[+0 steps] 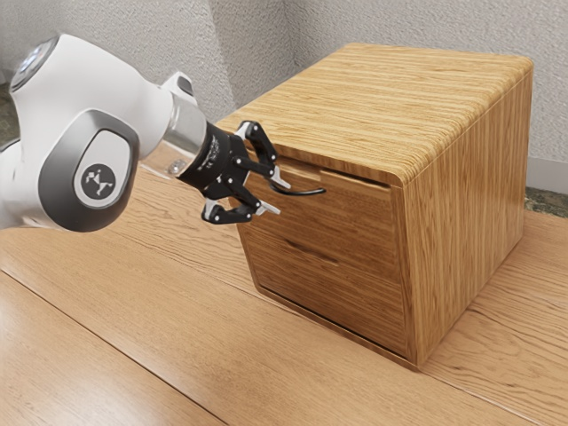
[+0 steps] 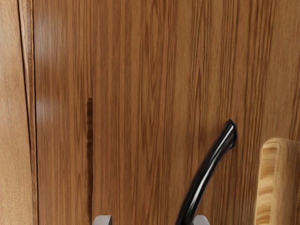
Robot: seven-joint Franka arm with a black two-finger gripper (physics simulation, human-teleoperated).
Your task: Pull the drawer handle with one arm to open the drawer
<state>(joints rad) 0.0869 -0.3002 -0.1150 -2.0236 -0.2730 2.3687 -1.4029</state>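
My jaws are apart, and my gripper [image 1: 275, 195] is right at the front of the wooden cabinet [image 1: 399, 98], up at the top drawer [image 1: 342, 217]. The drawer's handle [image 1: 302, 190] is a thin black bar that bows out from the wood. One end of it sits in the gap between my two fingers. In my wrist view the handle [image 2: 206, 173] runs down close to one of my fingertips [image 2: 201, 219], but I can't tell if they touch. I am not squeezing it yet. The bar looks hard and shiny, so I think it won't bend, but it could slip if I hold it loosely. I think the best place to grab is the middle of the bar, where it stands out most from the wood, with one finger above it and one below. The drawer is thick wood, so I think it will feel heavy and slide slowly. I should pull straight back, not sideways, so it doesn't get stuck.
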